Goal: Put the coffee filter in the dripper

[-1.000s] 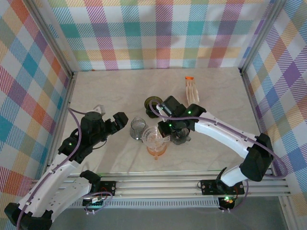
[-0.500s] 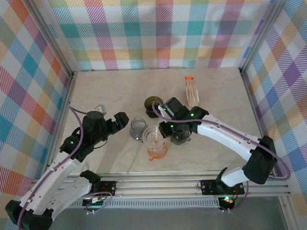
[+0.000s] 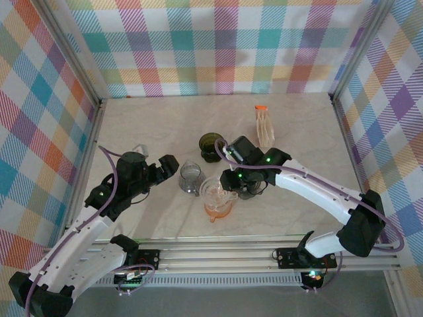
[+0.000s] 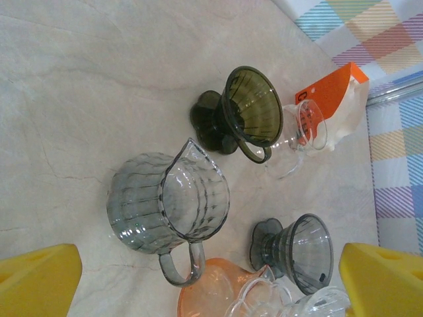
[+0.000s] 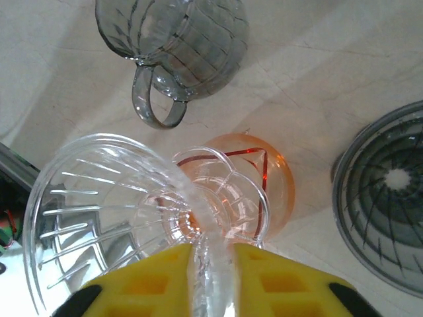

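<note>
While releasing clear dripper [image 5: 99,198] from right gripper [image 5: 211,264], had no filter inside. Saw left gripper [image 4: 211,284] spread, filter pack [image 3: 264,127] untouched.

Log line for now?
right gripper: jaws letting go of clear dripper on orange server | left gripper: jaws open by grey pitcher | filter pack: untouched

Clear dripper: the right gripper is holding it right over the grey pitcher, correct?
No. The right gripper is letting go of the clear dripper on the orange carafe, not the grey pitcher, which stands apart beside it. The right wrist view shows this.
</note>
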Tool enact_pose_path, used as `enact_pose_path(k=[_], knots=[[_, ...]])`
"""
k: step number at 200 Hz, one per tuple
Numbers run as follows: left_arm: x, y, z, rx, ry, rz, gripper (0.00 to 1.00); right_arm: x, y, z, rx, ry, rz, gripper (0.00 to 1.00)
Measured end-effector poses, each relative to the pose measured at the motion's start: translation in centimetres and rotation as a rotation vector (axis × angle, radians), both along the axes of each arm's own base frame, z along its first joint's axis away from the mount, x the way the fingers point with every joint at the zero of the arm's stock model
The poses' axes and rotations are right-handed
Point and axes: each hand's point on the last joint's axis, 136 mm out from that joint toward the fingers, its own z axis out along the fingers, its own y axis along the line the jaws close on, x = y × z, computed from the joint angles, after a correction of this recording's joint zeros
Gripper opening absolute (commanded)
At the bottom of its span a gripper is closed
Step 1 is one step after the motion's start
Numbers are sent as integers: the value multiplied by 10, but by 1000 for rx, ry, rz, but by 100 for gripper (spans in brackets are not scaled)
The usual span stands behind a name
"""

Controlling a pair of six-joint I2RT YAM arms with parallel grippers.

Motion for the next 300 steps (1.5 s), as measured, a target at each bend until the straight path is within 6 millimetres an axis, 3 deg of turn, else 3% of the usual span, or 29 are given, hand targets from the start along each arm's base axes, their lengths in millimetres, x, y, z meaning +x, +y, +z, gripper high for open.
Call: enact_pose_path(k=[24,65,111,197,300], knots=[[0,0,0,0,1,0,100,-3,-2,-7,-8,22,-16,65],[0,0,0,1,1,0,100,0,-2,1,14,-9,-19,78],[0,0,0,1,2,-1,100,3,-10,20,34,-77,-39,80],[1,-1,-5,9,16,0,100,-17,0,7,40,25,53,81],[1,0,-7,14,26,0,100,-15,13,7,66,34,73,81]])
